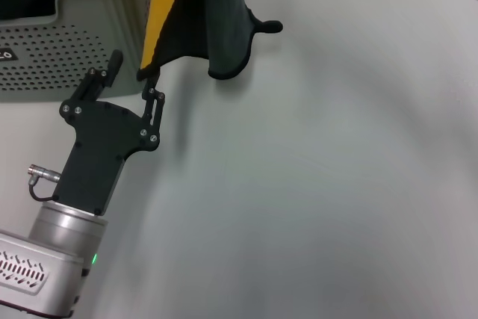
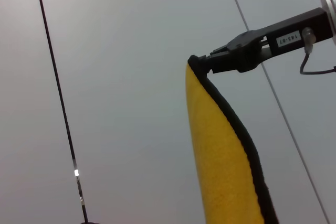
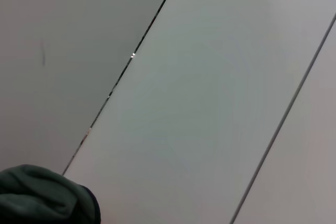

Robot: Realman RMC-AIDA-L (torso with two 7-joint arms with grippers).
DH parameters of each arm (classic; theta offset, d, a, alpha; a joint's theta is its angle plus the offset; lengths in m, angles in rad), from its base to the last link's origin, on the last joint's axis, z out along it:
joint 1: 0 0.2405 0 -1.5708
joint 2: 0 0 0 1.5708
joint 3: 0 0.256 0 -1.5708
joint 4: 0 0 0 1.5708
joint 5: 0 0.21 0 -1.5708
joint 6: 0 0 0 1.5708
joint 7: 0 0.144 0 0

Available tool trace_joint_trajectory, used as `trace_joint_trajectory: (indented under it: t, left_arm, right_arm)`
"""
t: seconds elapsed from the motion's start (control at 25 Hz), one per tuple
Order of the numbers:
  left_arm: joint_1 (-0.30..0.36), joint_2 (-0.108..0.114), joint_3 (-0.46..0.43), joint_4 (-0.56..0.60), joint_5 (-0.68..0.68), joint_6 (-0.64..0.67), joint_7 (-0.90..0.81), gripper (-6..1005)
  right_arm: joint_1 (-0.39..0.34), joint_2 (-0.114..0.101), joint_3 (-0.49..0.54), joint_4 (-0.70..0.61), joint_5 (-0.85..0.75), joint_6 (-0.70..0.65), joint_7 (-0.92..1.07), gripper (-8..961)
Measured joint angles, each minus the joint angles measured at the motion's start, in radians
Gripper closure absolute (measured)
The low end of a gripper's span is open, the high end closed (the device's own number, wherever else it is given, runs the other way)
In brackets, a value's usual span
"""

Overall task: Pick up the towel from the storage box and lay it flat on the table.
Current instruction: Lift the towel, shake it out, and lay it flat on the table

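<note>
The towel (image 1: pixel 216 13) hangs from above the head view, dark green side out, with a yellow strip (image 1: pixel 163 5) showing on its left. Its lower folds hang above the white table (image 1: pixel 321 169) beside the storage box (image 1: pixel 89 42). My left gripper (image 1: pixel 133 76) is open, its fingers on either side of the towel's lower yellow corner. My right gripper (image 2: pixel 210 65) is out of the head view. It shows in the left wrist view, shut on the towel's top corner (image 2: pixel 197 69). A green fold (image 3: pixel 42 195) shows in the right wrist view.
The grey-green perforated storage box stands at the table's back left, close to my left arm (image 1: pixel 97 155). The white table stretches to the right and toward the front.
</note>
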Motion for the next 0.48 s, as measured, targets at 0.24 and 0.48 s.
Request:
trace_joint_trajectory:
  t: [0.24,0.48]
  left_arm:
    - [-0.001,0.0,0.0,0.0,0.001,0.001,0.0,647]
    - [-0.001,0.0,0.0,-0.001,0.02,0.0,0.0,670]
  right_arm:
    - [0.0,0.0,0.003,0.001,0.007,0.0,0.0,907]
    - [0.0,0.0,0.003,0.003,0.009,-0.004,0.0,907]
